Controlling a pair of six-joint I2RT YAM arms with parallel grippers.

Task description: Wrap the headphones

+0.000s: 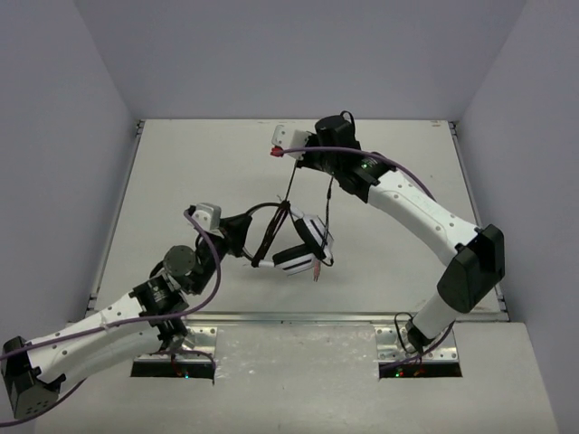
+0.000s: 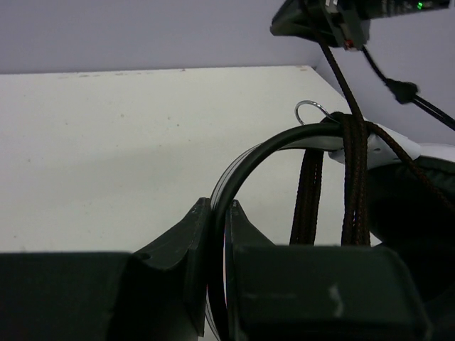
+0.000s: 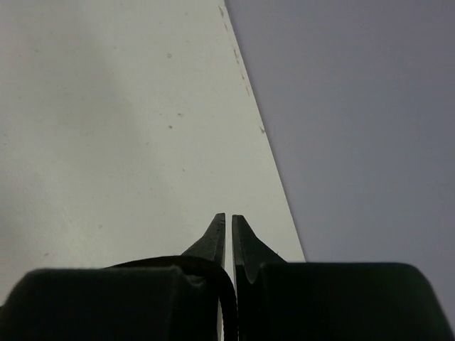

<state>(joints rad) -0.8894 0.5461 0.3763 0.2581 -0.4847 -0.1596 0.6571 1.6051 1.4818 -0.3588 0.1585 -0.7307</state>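
Observation:
The headphones (image 1: 303, 246), with white earcups and black pads, hang above the middle of the table. My left gripper (image 1: 251, 237) is shut on their thin black headband (image 2: 245, 167), which runs between its jaws in the left wrist view. The black cable (image 2: 354, 177) is looped several times over the headband beside a white earcup (image 2: 387, 145). One strand (image 1: 289, 185) rises to my right gripper (image 1: 301, 154), which is shut on the cable (image 3: 229, 309) near the table's far edge. The right gripper also shows from below in the left wrist view (image 2: 334, 21).
Purple robot cables (image 1: 204, 271) run along both arms. The white table (image 1: 181, 181) is walled at the back and sides. A metal rail (image 1: 298, 316) marks its near edge.

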